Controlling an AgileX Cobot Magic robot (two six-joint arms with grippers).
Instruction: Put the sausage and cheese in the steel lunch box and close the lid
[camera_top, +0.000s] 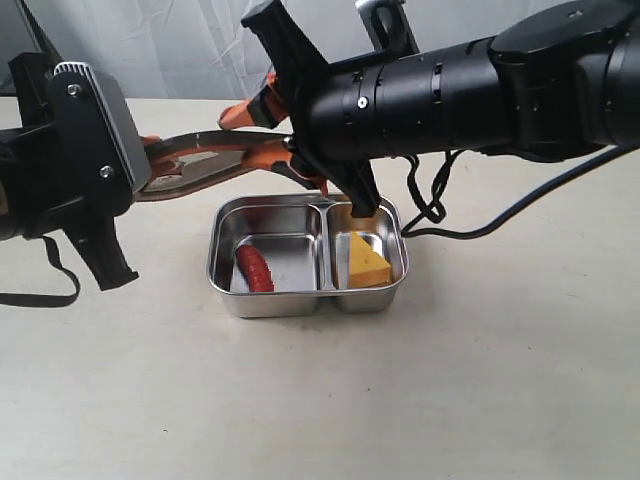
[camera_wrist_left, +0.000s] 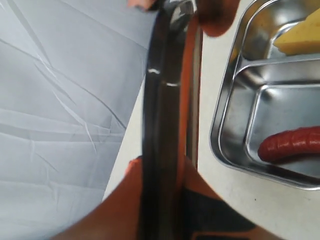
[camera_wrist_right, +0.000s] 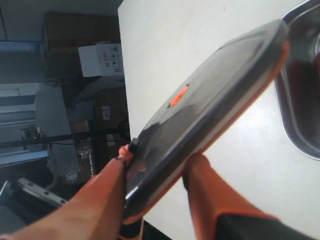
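The steel lunch box (camera_top: 225, 290) stands open in mid-table. The red sausage (camera_top: 254, 268) lies in its left compartment and the yellow cheese (camera_top: 366, 262) in its right one. The dark lid (camera_top: 210, 165) hangs tilted in the air just behind the box, held at its left end. My left gripper (camera_top: 160, 165) is shut on its left end, with the lid edge-on (camera_wrist_left: 162, 100) between the orange fingers (camera_wrist_left: 125, 200). My right gripper (camera_top: 272, 140) is opening around the other end; the lid (camera_wrist_right: 210, 100) shows its orange valve (camera_wrist_right: 178, 96). The box (camera_wrist_left: 225, 130), sausage (camera_wrist_left: 292, 145) and cheese (camera_wrist_left: 300, 37) lie beside the lid.
The right arm's black forearm (camera_top: 450, 90) reaches across above the box's far side, with a black cable (camera_top: 440, 215) trailing on the table right of the box. A white curtain (camera_top: 180, 50) hangs behind the table. The box rim (camera_wrist_right: 295, 115) shows under the lid's far end.
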